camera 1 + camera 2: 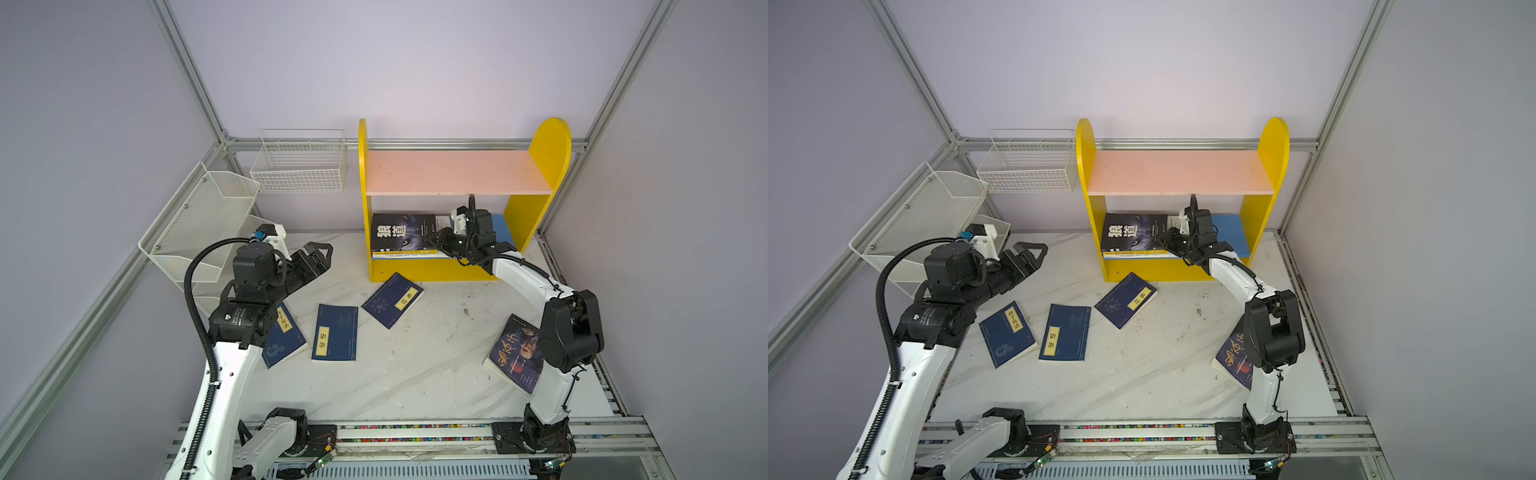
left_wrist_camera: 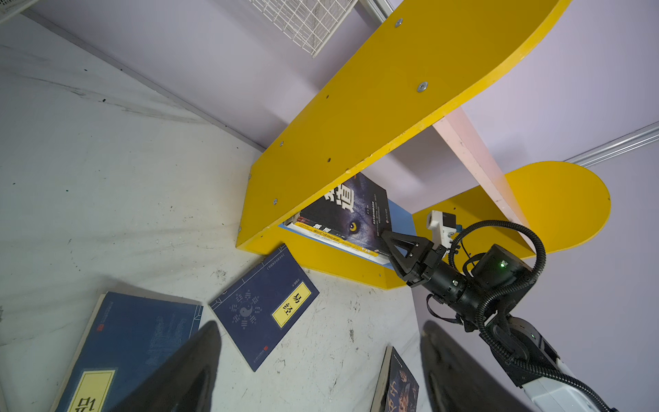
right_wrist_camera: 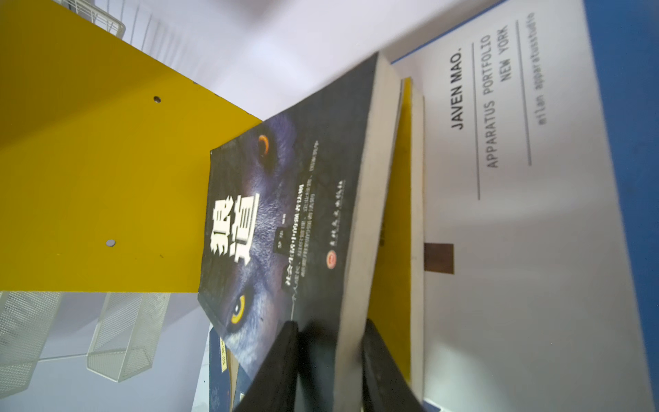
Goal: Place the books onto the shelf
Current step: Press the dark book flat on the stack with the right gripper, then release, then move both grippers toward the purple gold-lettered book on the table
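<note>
One dark wolf-eyed book [image 3: 278, 221], tilted on the shelf [image 3: 89, 178], is pinched by the right tool [image 3: 328, 326]; left tool [image 1: 322, 255] gapes empty.

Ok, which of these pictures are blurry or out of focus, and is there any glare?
Right wrist view: the wolf book is soft and smeared, its small print unreadable, while the white book is legible; the right pincer fingers are dark, unfocused shapes. Left wrist view: sharp on the shelf, only the left pincer fingers blurred. Both top views: even soft light, no glare, faint shadows.
</note>
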Available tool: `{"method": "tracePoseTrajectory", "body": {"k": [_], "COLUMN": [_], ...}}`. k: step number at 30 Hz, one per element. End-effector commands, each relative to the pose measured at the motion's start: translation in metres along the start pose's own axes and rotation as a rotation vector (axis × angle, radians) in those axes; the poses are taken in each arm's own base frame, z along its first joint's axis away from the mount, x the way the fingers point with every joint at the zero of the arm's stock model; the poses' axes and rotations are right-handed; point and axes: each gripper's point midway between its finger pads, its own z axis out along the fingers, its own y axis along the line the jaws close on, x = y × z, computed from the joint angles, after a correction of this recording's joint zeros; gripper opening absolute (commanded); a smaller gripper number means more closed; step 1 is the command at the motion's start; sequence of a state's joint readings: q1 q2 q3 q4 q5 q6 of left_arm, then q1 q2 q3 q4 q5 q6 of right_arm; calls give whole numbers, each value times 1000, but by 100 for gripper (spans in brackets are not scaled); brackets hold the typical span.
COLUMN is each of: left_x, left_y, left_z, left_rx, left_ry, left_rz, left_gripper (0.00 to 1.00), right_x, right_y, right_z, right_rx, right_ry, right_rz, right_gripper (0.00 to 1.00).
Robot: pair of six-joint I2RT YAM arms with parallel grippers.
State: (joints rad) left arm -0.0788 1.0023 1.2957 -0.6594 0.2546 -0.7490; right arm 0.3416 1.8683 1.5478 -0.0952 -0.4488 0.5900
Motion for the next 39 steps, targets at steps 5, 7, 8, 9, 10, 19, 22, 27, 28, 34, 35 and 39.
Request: {"method": "tracePoseTrajectory", "body": {"k": [5, 7, 8, 9, 10, 19, 22, 27, 28, 34, 35, 39], "left_x": [-1, -1, -1, -1, -1, 1, 7, 33, 39, 89, 102, 159], "left_y": [-2, -2, -2, -2, -2, -1, 2, 22, 24, -6, -15, -46], "left_z": [8, 10, 11, 13, 13, 18, 21, 38, 42, 71, 79, 113], "left_rx": [29, 33, 36, 36, 37, 38, 36, 13, 22, 150, 170, 198], "left_ry": [0, 6, 8, 11, 10, 27, 49, 135, 156, 294, 330, 474], "left_rz": [6, 7, 7, 5, 7, 19, 28, -9, -22, 48, 72, 135], "left_gripper": [86, 86, 86, 86, 86, 87, 90, 97, 97, 100, 100, 100], "right_x": [-33, -32, -31, -31, -32, -56, -58, -38, -30, 22, 29, 48], "right_y": [35, 33, 32, 32, 30, 18, 26, 22, 14, -52, -64, -110], "right_z": [-11, -9, -9, -9, -10, -30, -47, -85, -93, -148, -156, -190], "right_rx": [-76, -73, -69, -64, -48, 118, 126, 148, 178, 403, 444, 585], "right_ry": [-104, -99, -98, -100, -105, -203, -225, -242, -245, -287, -297, -363], "right_rz": [-84, -81, -82, -83, -86, -174, -196, -180, -169, -6, 17, 125], "right_gripper": [28, 28, 31, 38, 46, 65, 65, 67, 71, 82, 83, 84]}}
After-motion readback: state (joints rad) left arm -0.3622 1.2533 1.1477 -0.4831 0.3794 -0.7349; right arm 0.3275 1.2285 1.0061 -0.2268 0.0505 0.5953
